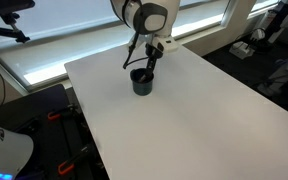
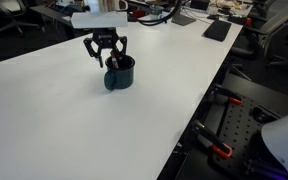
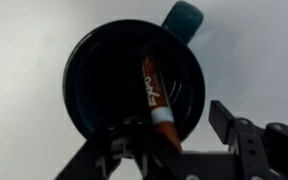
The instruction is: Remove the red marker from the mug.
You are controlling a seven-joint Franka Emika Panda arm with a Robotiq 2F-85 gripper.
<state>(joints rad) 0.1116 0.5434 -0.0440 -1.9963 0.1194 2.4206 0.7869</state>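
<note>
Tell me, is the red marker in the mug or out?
In. The wrist view shows the thin red marker lying inside the squat dark teal mug.

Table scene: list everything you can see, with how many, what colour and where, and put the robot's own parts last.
mug: one, dark teal, upright on the table, directly under the pincer.
red marker: one, red with a white label, leaning inside the mug; seen clearly only in the wrist view.
table: one, white, filling the middle of both exterior views.
fittings: a few, orange-red, on the dark frame beside the table's edge; too small to identify.
arm: one, white, reaching in above the mug.
pincer: one, black, open, at the mug's mouth.
</note>
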